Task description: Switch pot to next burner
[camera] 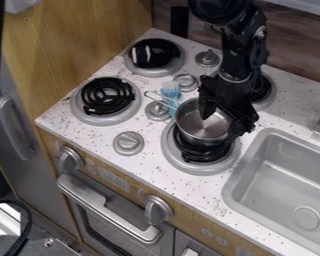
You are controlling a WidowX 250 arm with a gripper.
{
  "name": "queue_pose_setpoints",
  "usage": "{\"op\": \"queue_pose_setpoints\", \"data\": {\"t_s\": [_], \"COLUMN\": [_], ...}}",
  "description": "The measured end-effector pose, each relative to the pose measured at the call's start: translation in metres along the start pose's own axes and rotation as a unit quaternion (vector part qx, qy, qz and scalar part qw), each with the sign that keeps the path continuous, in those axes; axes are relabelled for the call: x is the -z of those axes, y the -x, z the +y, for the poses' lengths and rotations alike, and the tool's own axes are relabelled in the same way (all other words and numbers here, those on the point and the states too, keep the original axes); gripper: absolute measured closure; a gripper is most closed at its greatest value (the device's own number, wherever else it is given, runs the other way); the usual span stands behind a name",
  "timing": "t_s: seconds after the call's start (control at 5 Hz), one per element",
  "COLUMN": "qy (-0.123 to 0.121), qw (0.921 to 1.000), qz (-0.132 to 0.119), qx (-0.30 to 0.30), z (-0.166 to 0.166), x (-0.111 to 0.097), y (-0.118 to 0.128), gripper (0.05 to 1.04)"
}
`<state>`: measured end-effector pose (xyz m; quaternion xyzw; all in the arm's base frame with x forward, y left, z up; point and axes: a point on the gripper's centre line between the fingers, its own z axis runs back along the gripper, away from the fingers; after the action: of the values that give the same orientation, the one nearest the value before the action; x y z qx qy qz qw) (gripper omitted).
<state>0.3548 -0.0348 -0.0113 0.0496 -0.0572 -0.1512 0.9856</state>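
In the camera view, looks down on a speckled white toy-kitchen counter, with wood paneling at the left and a sink at the right. Has a small metal pot sitting upright on the front right burner, set toward that burner's back edge, with its thin wire handle pointing to the upper left, near a blue object. Includes a front left burner and a back left burner, both potless, and grey knobs between the burners. Comes down from the top edge with a black arm, and places the gripper at the pot's right side, with fingertips spread apart, one over the pot's interior. Cannot tell whether either touches the rim.
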Motion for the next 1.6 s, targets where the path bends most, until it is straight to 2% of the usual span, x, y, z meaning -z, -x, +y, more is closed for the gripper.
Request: {"op": "queue_pose_setpoints", "data": {"t_s": [0.2,0.4,0.6,0.8,1.0,1.2,1.4,1.6], "qy": [0.004,-0.011,-0.016,-0.002,0.015,0.033,0.049,0.036], "qw": [0.9997,0.9998,0.9998,0.9999,0.9996,0.9987,0.9965,0.9974], "qz": [0.023,0.014,0.009,0.0,0.009,0.019,0.051,0.044], "qx": [0.001,0.008,-0.003,0.011,0.021,0.032,0.046,0.045], "z": [-0.003,0.008,0.033,0.04,0.036,0.03,0.022,0.023], "x": [0.013,0.019,0.022,0.03,0.042,0.045,0.045,0.043], "y": [0.009,0.011,0.011,0.007,0.006,0.008,0.014,0.017], "gripper": [0.085,0.085,0.085,0.085,0.086,0.085,0.086,0.085]}}
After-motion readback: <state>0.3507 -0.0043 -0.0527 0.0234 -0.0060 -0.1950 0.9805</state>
